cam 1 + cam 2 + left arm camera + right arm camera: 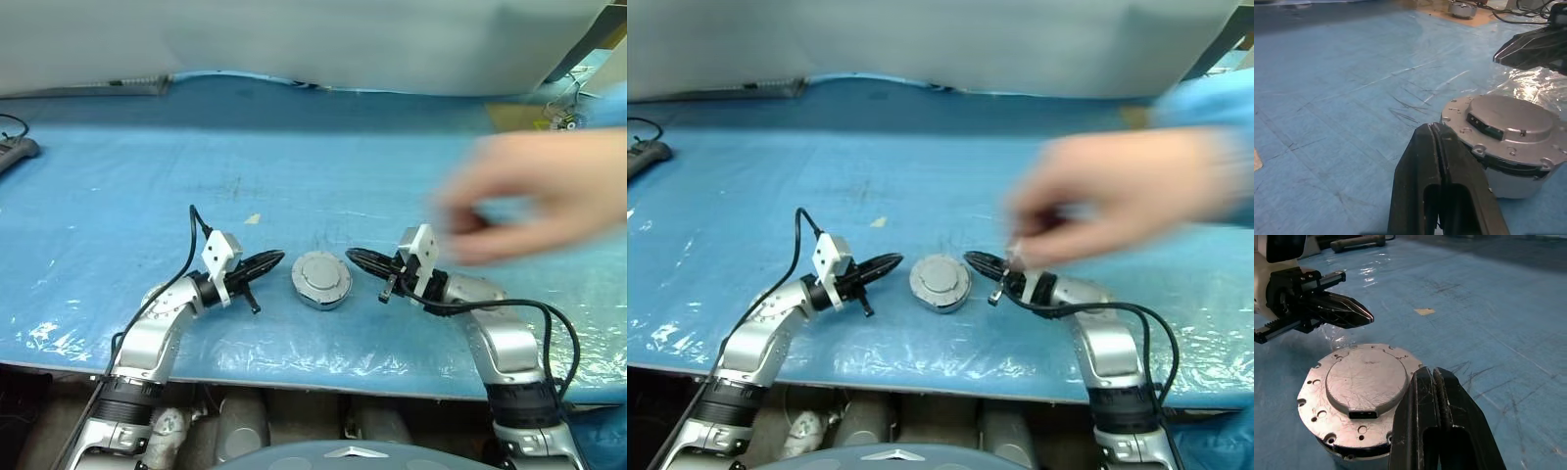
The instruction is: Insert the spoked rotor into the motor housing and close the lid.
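A blue-covered table holds the motor housing, which serves as the landmark here. Its lid is down, smooth grey face up, so the spoked rotor cannot be seen and is presumably inside.

Just left of the housing, the left gripper lies low and level, its two black fingers pressed together and holding nothing, tips pointing at the housing's side.

Just right of the housing, the right gripper mirrors it, fingers likewise pressed together and empty, tips close to the rim.

Farther right and above, a person's blurred hand reaches in over the right arm.

The task looks essentially finished. The sound move now is to keep both grippers clear of the housing without nudging it, and stay out of the hand's way.
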